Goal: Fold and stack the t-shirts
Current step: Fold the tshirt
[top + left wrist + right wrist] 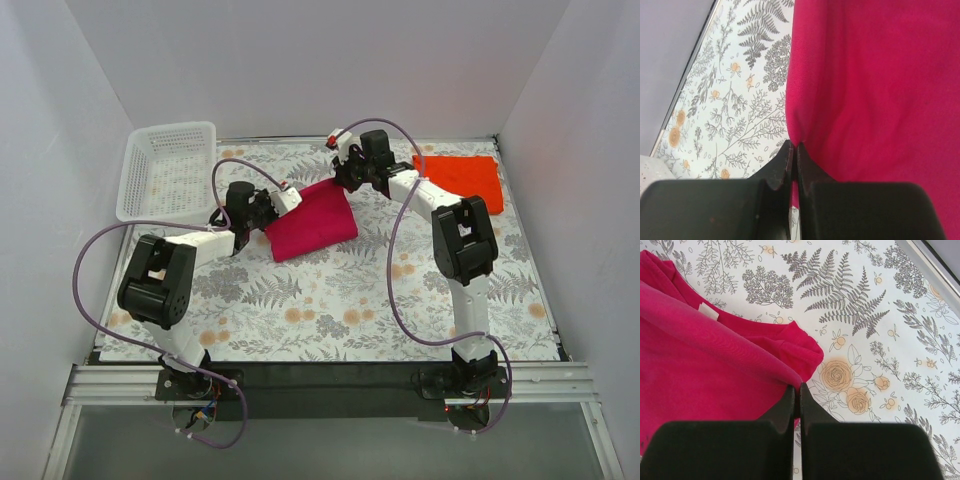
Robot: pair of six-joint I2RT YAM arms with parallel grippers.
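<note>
L fingers (788, 162), R fingers (789, 399) both clamp magenta shirt (310, 222); orange shirt (462, 178) apart.

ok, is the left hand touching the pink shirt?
Touching. The left wrist view shows the left hand shut on the edge of the pink shirt, fabric pinched in between.

Bright, even, diffuse light fills all three views. Shadows under the arms on the surface (330, 300) are faint and soft-edged. Close up, the left pincer (794, 150) and right pincer (796, 392) look slightly soft, and the fabric of the magenta t-shirt (700, 370) reads soft too.
</note>
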